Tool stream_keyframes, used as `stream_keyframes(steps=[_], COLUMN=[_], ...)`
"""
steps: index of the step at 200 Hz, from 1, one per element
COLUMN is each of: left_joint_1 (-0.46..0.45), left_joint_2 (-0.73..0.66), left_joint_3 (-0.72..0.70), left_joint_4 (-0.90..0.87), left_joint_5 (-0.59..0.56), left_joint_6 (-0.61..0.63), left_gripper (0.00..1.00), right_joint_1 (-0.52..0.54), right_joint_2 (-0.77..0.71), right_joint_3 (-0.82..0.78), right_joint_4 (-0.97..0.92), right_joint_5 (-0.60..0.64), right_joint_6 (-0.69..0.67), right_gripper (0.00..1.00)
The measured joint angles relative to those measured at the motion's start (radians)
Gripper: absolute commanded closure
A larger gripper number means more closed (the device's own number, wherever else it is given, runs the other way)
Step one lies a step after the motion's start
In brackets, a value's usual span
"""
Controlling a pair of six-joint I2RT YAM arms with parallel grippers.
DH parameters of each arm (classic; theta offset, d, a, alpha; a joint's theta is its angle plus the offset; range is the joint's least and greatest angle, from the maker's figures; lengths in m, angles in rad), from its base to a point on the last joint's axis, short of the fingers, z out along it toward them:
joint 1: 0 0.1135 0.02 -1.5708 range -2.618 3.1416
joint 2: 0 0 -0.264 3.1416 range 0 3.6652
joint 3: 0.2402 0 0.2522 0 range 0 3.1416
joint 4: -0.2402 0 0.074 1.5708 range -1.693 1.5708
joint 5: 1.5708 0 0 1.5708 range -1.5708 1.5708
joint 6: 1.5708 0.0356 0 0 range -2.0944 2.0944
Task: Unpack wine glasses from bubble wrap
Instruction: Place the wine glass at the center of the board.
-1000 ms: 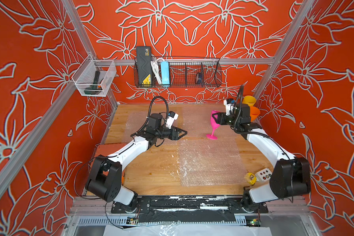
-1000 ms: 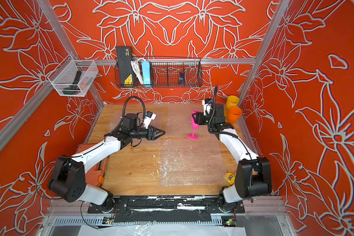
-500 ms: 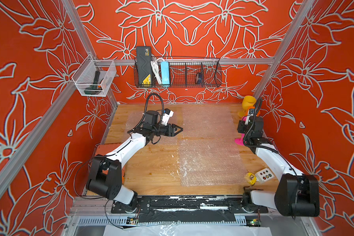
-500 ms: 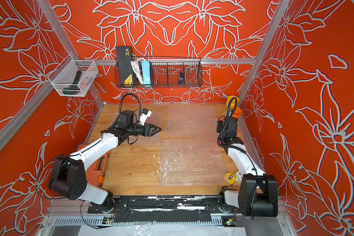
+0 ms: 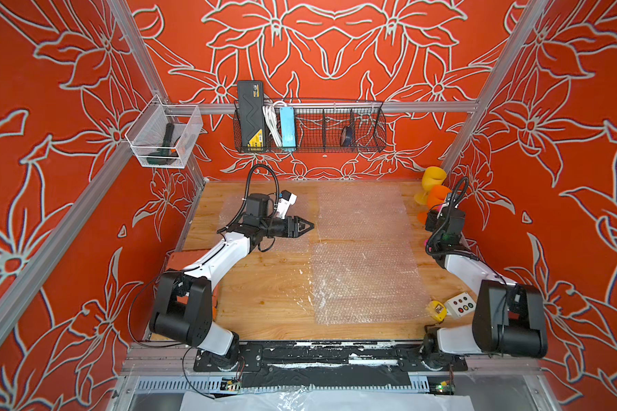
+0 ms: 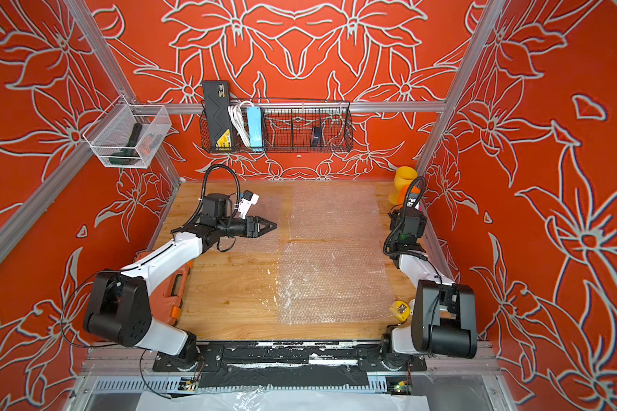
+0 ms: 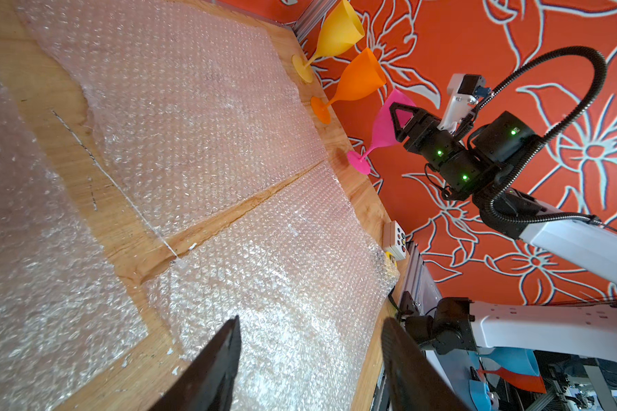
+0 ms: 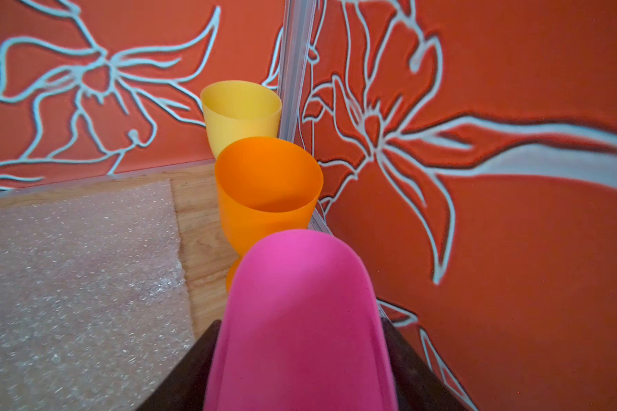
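Note:
Three wine glasses stand in a row along the right wall: yellow (image 5: 433, 177) (image 8: 241, 114) farthest, orange (image 5: 439, 195) (image 8: 268, 188) in the middle, pink (image 7: 385, 124) (image 8: 300, 320) nearest. My right gripper (image 7: 401, 119) is shut on the pink glass's bowl, one finger on each side, and its foot rests on the wood. Three flat bubble wrap sheets lie on the table: far (image 5: 360, 210), near (image 5: 364, 281) and left (image 5: 228, 213). Above the left sheet hovers my left gripper (image 5: 305, 225) (image 7: 310, 320), open and empty.
A white button box (image 5: 460, 305) and a yellow tape measure (image 5: 437, 309) lie at the front right corner. An orange case (image 6: 164, 295) sits under my left arm. A wire basket (image 5: 310, 124) and a clear bin (image 5: 164, 138) hang on the walls.
My right gripper has carried the pink glass from over the far sheet to the right wall and still holds it beside the orange glass. My left gripper has drawn back a little.

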Motion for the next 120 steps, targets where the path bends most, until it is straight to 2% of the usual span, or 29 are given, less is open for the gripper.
stream_keyframes(steps=[94, 120], left_joint_1=[0.0, 0.0], left_joint_2=[0.0, 0.0], left_joint_3=[0.0, -0.002], left_joint_4=[0.001, 0.001], left_joint_5=[0.006, 0.007], left_joint_6=[-0.005, -0.005], left_gripper=[0.38, 0.38], right_joint_1=[-0.043, -0.043], right_joint_2=[0.01, 0.018], right_joint_3=[-0.081, -0.076], right_joint_4=[0.067, 0.066], right_joint_5=[-0.021, -0.034], right_joint_6=[0.04, 0.041], right_gripper=[0.33, 0.28])
